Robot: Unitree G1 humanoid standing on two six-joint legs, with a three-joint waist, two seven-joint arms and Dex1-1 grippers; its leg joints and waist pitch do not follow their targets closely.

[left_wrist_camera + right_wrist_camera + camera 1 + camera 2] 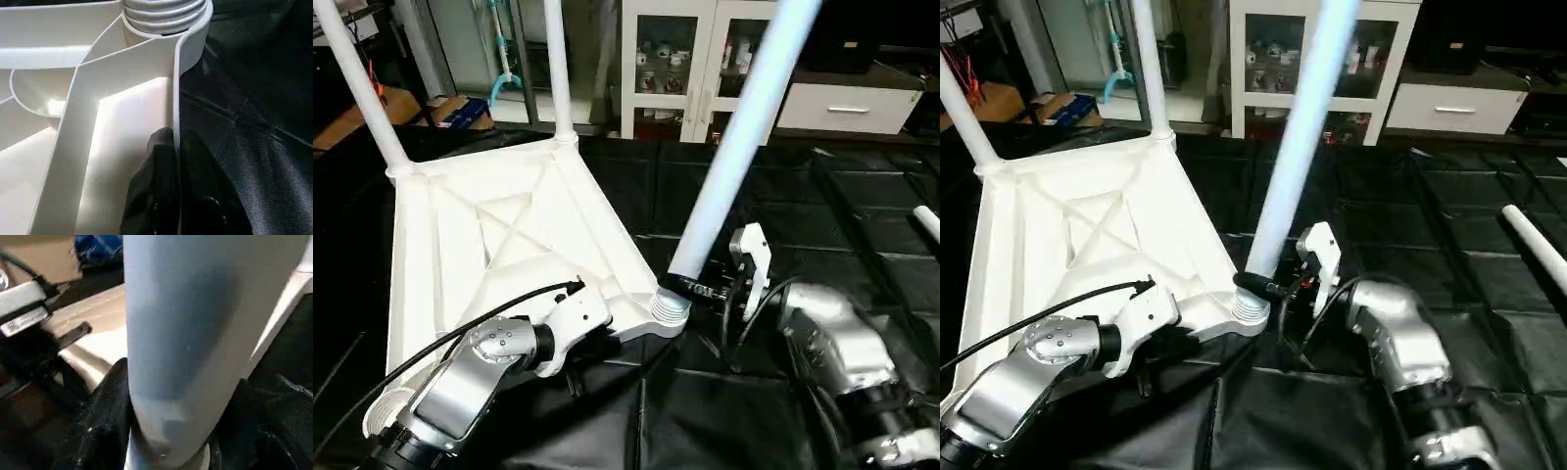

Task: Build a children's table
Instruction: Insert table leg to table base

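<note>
- The table top (509, 245) lies upside down on the black floor cover (822, 215), with two legs (558, 69) standing at its far corners.
- The left end effector (171, 196) is clenched on the top's near rim.
- The right end effector (700, 291) grasps a third leg (734, 147) at its base, above the socket (671, 311), leaning toward 1 o'clock.

Table top (499, 225): smooth white plastic, slight sheen. Leg (734, 147): same, glossy. Ground sheet (822, 225): black, creased cloth. Forearms (1400, 338): brushed silver metal.
</note>
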